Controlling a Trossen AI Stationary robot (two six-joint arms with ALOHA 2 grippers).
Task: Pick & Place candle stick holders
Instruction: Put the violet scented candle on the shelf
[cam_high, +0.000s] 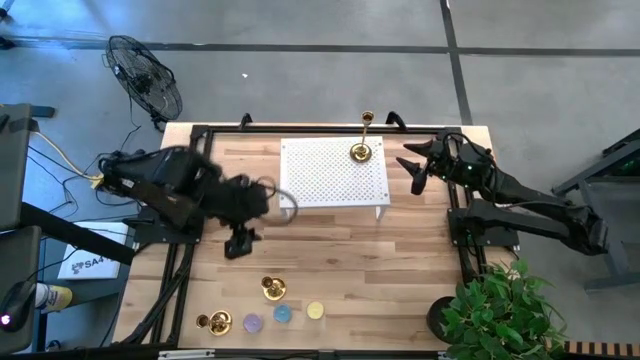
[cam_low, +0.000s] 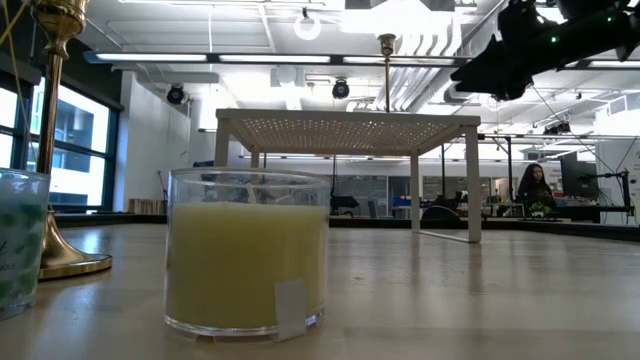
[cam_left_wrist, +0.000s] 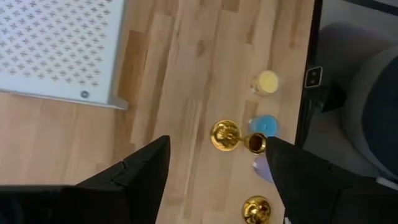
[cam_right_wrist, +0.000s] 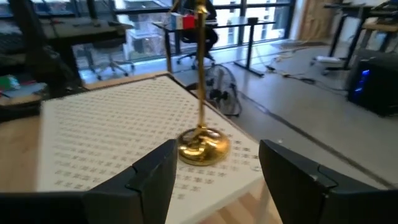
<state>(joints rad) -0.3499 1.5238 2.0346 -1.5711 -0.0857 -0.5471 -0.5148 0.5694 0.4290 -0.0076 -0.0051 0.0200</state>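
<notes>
Candle stick holders: tall slim one (cam_high: 362, 148) stood upright on white perforated stand (cam_high: 330, 172), near its far right corner | two more tall ones (cam_high: 272, 287) (cam_high: 214, 322) seen near table's near edge beside coloured candles (cam_high: 283, 314) | left gripper (cam_high: 239, 243) hung above table, fingers apart, nothing held | right gripper (cam_right_wrist: 214, 171) beside stand, fingers spread, empty

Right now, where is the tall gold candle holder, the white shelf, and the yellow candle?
tall gold candle holder (cam_right_wrist: 203, 146): right wrist view, its round base.
white shelf (cam_high: 330, 172): high view, its perforated top.
yellow candle (cam_low: 245, 262): low view, the wax in the glass.
</notes>
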